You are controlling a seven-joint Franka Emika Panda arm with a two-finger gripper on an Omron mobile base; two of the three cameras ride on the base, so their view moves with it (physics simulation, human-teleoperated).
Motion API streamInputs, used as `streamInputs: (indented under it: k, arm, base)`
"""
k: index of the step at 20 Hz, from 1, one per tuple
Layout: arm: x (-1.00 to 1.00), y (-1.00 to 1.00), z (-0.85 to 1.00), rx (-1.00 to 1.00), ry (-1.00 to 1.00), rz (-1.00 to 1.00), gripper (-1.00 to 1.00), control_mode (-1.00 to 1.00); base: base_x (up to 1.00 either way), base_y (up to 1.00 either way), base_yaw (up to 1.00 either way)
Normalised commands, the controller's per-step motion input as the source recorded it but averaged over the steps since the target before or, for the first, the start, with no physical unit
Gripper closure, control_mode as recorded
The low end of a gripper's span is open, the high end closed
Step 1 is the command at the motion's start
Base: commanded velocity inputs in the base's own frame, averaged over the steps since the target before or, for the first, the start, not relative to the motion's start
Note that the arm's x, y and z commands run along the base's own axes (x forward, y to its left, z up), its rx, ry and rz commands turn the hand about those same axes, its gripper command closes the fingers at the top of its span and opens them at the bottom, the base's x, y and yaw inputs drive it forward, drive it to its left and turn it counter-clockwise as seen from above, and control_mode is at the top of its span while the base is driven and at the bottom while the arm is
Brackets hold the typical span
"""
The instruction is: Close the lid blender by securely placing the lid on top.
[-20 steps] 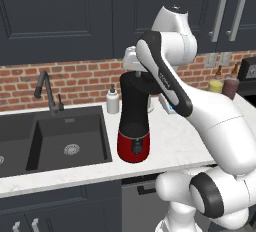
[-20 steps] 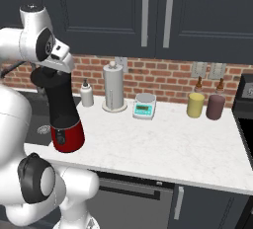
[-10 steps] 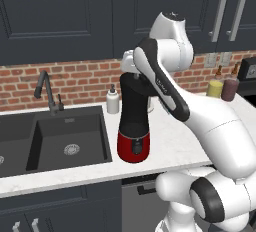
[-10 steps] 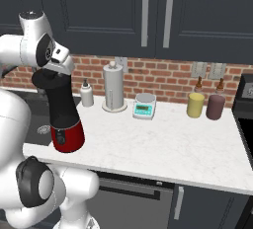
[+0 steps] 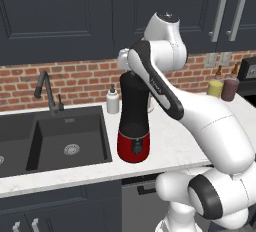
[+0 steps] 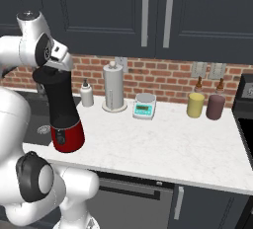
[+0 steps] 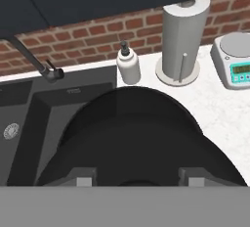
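The blender (image 5: 133, 126) stands on the white counter beside the sink, a tall black jar on a rounded red base (image 6: 66, 136). The black round lid (image 7: 132, 123) lies right under my hand at the top of the jar (image 6: 48, 76). I cannot tell whether it rests fully on the rim. My gripper (image 7: 138, 179) points down at a slant over the jar, its two fingertips (image 7: 84, 180) standing on either side of the lid's middle and holding it. In the base views my wrist and forearm hide the fingers.
A white soap bottle (image 7: 129, 64) and a paper towel holder (image 7: 181, 40) stand behind the blender by the brick wall. A small scale (image 6: 144, 107) and two jars (image 6: 195, 104) are further right. The sink (image 5: 65, 136) and faucet (image 5: 47, 91) lie to the left.
My hand has shifted only a little, down and to the left, staying over the jar's top. The grip on the lid is unchanged and the blender has not moved.
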Motion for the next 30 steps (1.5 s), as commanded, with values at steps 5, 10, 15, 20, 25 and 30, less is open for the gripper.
streamInputs:
  k: [5,10,15,20,25,30]
  arm:
    - [0.19,0.12,-0.17,-0.05,-0.11,0.0,1.0,-1.0]
    - [0.12,0.01,-0.24,-0.05,-0.14,0.0,1.0,-1.0]
    - [0.12,0.0,-0.16,-0.04,-0.14,0.0,1.0,-1.0]
    - [0.12,0.0,-0.1,-0.02,-0.14,0.0,1.0,-1.0]
    - [0.13,0.0,-0.1,-0.01,-0.14,0.0,1.0,-1.0]
    - [0.14,0.0,-0.11,0.0,-0.12,0.0,1.0,-1.0]
  base:
    - [0.0,0.0,0.0]
    - [0.0,0.0,0.0]
    - [0.0,0.0,0.0]
    - [0.0,0.0,0.0]
    - [0.0,0.0,0.0]
    - [0.0,0.0,0.0]
